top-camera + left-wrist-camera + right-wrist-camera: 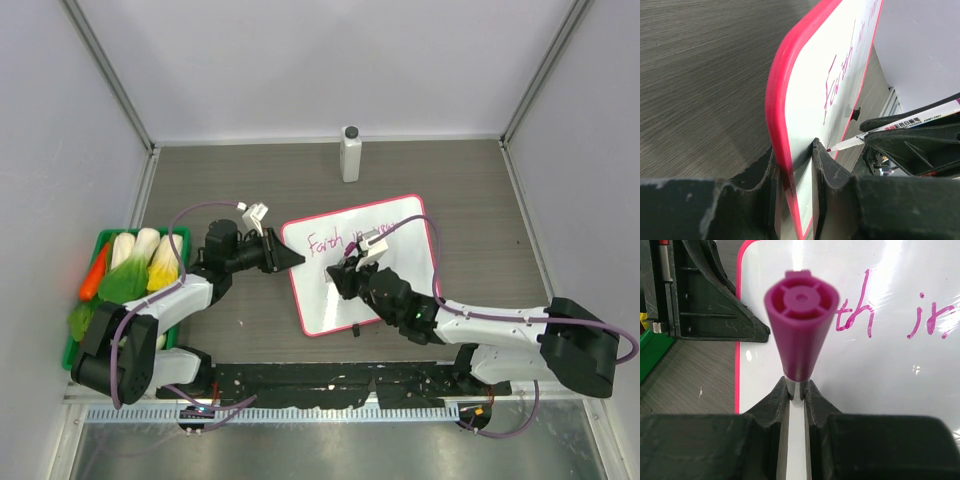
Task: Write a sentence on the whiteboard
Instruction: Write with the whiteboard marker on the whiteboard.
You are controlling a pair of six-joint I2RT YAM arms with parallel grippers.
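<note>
The whiteboard (320,305), white with a thin pink-red frame, is held up off the table in the middle. My left gripper (290,258) is shut on its left edge; in the left wrist view the jaws (795,150) clamp the pink frame (777,100). My right gripper (338,275) is over the board, shut on a marker with a magenta end (800,325). The marker's tip (832,148) is at the board's surface below the first line. The sentence (335,240) is pink cursive; "Faith in" reads along the top line (855,317). The board below that line is mostly in view and blank.
A white bottle (350,153) stands upright at the back, behind the board. A green tray (72,345) with toy vegetables sits at the left edge by my left arm. Enclosure walls close off the left, right and back.
</note>
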